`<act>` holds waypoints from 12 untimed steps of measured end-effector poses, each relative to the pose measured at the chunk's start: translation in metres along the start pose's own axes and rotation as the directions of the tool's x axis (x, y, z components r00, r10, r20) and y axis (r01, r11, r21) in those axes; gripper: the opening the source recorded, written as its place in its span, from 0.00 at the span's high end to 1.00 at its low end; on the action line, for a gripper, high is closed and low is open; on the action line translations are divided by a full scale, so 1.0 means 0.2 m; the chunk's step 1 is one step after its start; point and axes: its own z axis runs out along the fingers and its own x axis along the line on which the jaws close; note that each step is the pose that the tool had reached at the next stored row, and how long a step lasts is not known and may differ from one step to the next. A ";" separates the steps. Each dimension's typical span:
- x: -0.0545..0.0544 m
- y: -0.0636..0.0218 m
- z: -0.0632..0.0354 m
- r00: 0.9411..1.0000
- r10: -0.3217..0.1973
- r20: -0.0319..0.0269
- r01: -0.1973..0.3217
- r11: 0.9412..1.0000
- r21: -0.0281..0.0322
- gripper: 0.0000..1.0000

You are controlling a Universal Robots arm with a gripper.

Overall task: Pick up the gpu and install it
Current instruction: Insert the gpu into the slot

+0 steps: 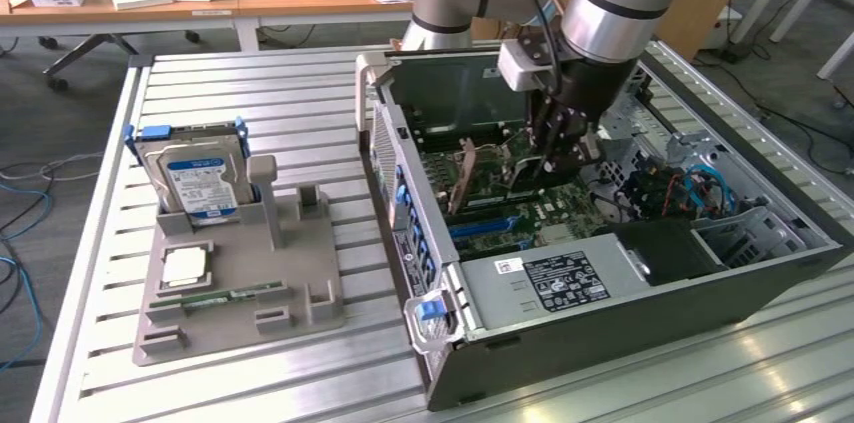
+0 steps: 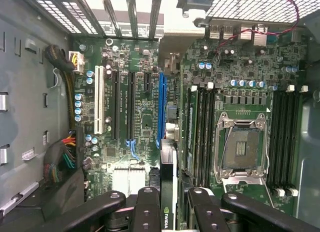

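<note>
My gripper point(image 2: 168, 199) is shut on the gpu point(image 2: 169, 167), seen edge-on as a thin dark card with a green logo between the two black fingers point(image 2: 147, 209). The card hangs over the green motherboard point(image 2: 145, 122), just beside the long blue slot point(image 2: 161, 109) and short of the black memory slots point(image 2: 202, 132). In the exterior view the gripper point(image 1: 550, 158) reaches down into the open computer case point(image 1: 400, 173), low over the board; the card itself shows there to the left of the fingers.
A grey holder point(image 1: 240, 283) on the slatted table carries a hard drive point(image 1: 200, 178), a processor chip point(image 1: 184, 265) and a memory stick point(image 1: 220, 295). Inside the case are the power supply point(image 1: 554, 278), the empty CPU socket point(image 2: 242, 147) and cable bundles point(image 2: 62, 159).
</note>
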 end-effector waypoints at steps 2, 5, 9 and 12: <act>0.00 0.000 0.007 1.000 0.000 0.000 0.000 1.000 0.000 0.74; 0.00 0.000 0.019 1.000 0.000 0.000 0.000 1.000 0.000 0.74; 0.00 0.000 0.035 1.000 0.000 0.000 0.000 1.000 0.000 0.74; 0.00 0.001 0.045 1.000 0.000 0.000 0.000 1.000 0.000 0.74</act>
